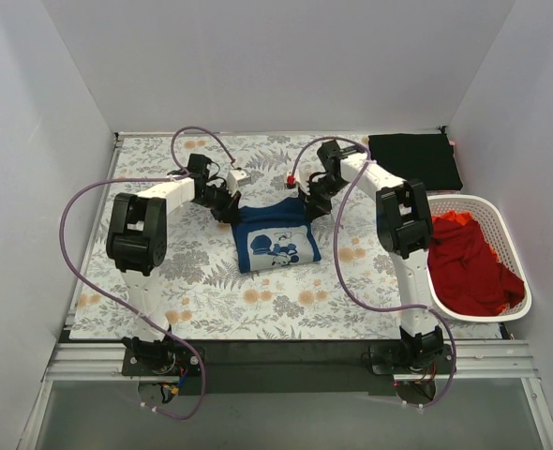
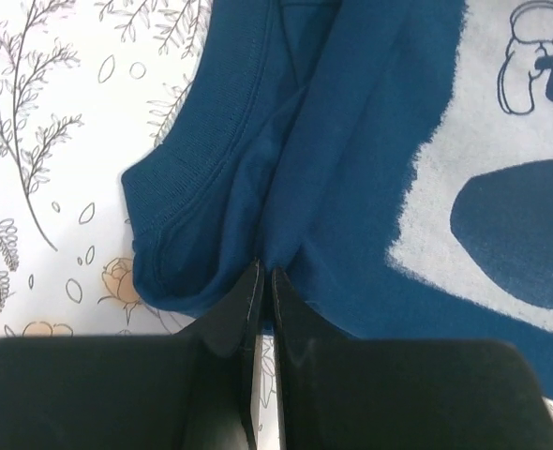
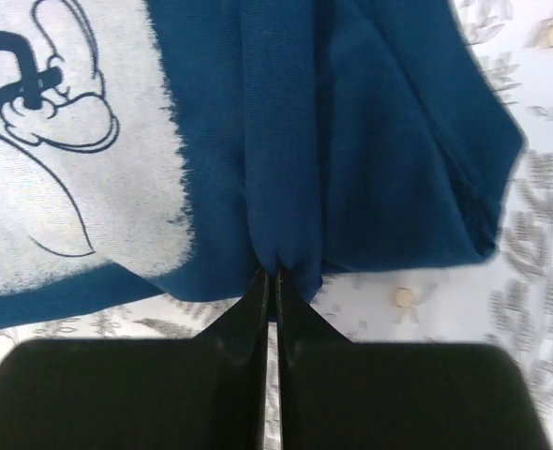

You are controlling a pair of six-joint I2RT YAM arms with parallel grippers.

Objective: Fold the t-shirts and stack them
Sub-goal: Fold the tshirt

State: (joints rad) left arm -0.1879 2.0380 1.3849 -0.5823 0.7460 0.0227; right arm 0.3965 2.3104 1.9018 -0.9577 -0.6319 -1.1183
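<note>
A navy blue t-shirt with a white cartoon print lies partly folded at the middle of the table. My left gripper is shut on its far left edge; in the left wrist view the gripper pinches a fold of the navy t-shirt near the ribbed collar. My right gripper is shut on the far right edge; the right wrist view has the gripper clamped on a fold of the navy t-shirt. A black t-shirt lies folded at the back right. Red and orange t-shirts fill the basket.
A white slotted basket stands at the right edge of the table. The floral table cover spreads under everything. Grey walls close in the back and both sides. Purple cables loop above both arms.
</note>
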